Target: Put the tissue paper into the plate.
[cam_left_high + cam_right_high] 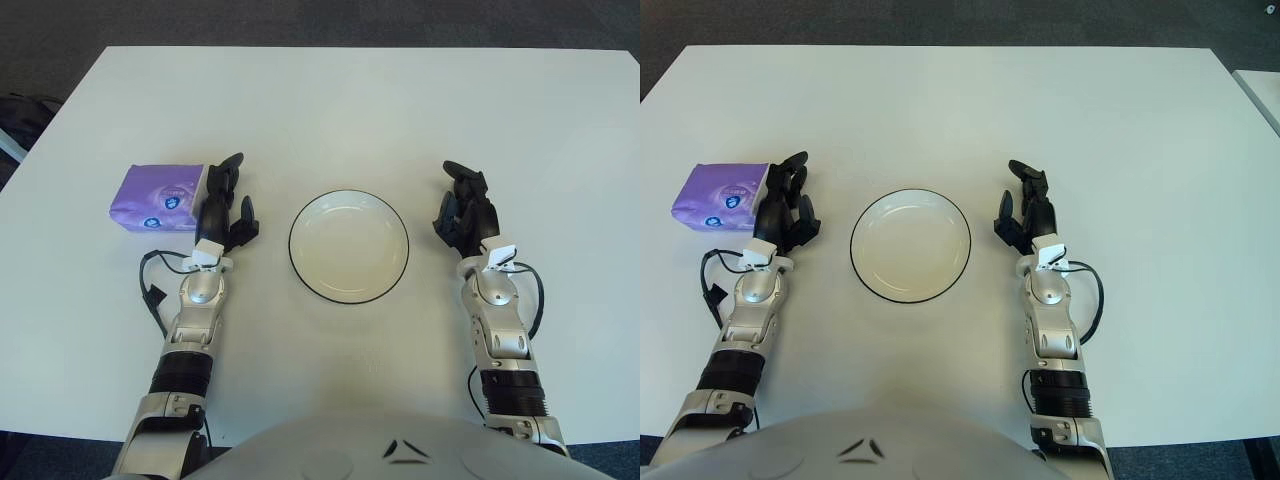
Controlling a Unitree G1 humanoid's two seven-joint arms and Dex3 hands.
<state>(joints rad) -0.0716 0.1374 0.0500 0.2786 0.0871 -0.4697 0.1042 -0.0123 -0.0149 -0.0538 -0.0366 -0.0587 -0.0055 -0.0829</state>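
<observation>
While the plate [349, 246] sits empty near the middle of the white table [330, 110], closer to the near edge than the far one, the tissue pack [155, 197] lies flat toward the left edge, well apart from the plate. It is a purple soft pack with a white strip along its right end. The left hand [224, 208] is just beside that right end, between the pack and the plate, with its dark fingers [230, 172] loosely spread and pointing away from the robot; the fingers hold nothing, and whether they touch the pack cannot be told. The right hand [464, 212] shows on the plate's other side, a short way off its rim, fingers likewise relaxed, apart and empty. Both silver forearms reach in from the near edge, each with a black cable [153, 283] looping beside the wrist over the tabletop. Nothing else lies between the pack and the plate except the left hand itself. Dark carpet [330, 20] shows beyond the far edge, and in the right eye view a corner of another pale surface [1262, 95] shows past the right edge.
</observation>
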